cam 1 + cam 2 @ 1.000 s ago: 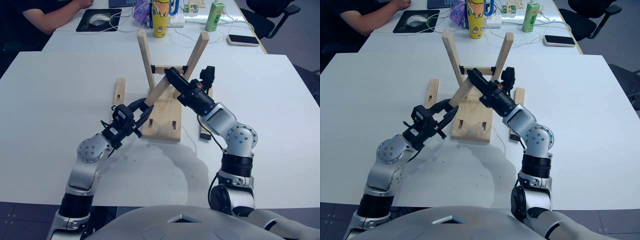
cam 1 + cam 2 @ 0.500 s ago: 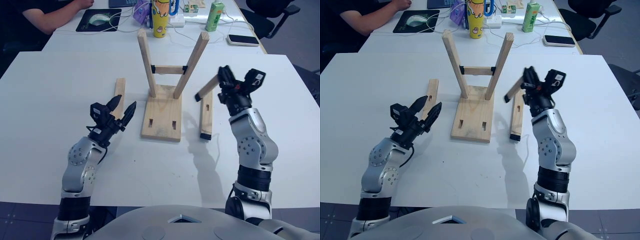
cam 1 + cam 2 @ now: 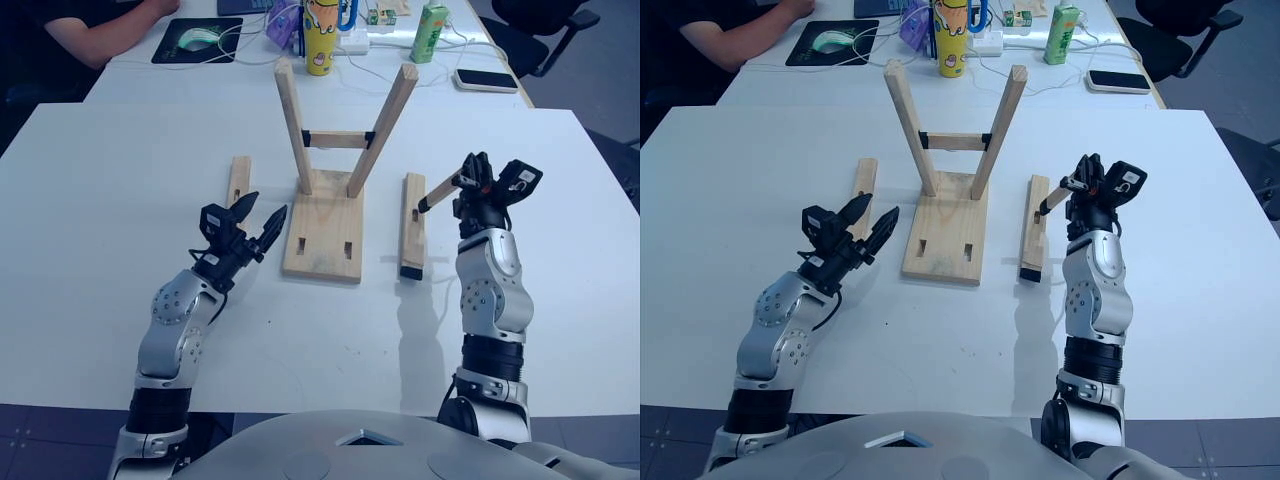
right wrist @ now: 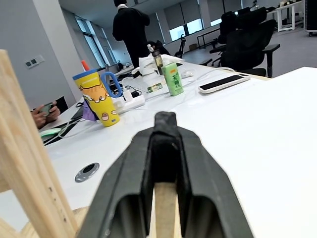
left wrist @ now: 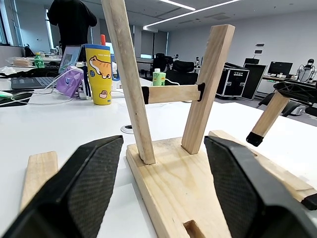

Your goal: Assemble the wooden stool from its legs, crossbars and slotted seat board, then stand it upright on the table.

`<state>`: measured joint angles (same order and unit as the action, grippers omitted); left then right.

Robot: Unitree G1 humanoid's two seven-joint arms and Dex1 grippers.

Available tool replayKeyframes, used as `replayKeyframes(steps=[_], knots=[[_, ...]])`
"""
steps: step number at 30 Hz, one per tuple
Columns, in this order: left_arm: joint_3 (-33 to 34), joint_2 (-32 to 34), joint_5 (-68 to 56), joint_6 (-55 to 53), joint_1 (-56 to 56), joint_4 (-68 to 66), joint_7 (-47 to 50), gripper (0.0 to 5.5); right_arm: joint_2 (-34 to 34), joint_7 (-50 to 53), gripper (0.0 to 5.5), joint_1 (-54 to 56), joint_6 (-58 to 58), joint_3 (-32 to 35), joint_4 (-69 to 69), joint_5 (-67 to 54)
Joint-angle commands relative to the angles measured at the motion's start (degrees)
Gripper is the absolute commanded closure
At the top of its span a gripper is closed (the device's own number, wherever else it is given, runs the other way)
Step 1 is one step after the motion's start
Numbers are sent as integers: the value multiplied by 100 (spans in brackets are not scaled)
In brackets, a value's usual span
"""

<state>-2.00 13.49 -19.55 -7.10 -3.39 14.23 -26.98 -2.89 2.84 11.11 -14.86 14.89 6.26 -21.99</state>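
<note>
The slotted seat board lies flat mid-table with two legs standing in its far slots, joined by a black-tipped crossbar. One loose leg lies left of the board, another right of it. My right gripper hangs above the table right of that leg, shut on a second crossbar that slants down toward the leg; the right wrist view shows it clamped between the fingers. My left gripper is open just left of the board, and the left wrist view has its fingers framing the board.
On the far desk behind the table stand a yellow cup, a green carton, a phone and a mouse pad, with a person's arm at the far left. Bare white tabletop lies in front of the board and on both sides.
My right gripper has drawn back from the stool's legs to the right, carrying the crossbar. My left gripper pulled away to the left, then edged back toward the board.
</note>
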Motion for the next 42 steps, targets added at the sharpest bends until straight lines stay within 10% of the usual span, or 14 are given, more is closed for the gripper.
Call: replayKeyframes(steps=[1,42], knots=[[25,87,25,-94,115,-60,-59,247,177,109,509,-100,-88,67,22,-103],[20,-24,126,-258,93,57,283,247,-196,-207,509,-801,883,-715,-1415,1551]])
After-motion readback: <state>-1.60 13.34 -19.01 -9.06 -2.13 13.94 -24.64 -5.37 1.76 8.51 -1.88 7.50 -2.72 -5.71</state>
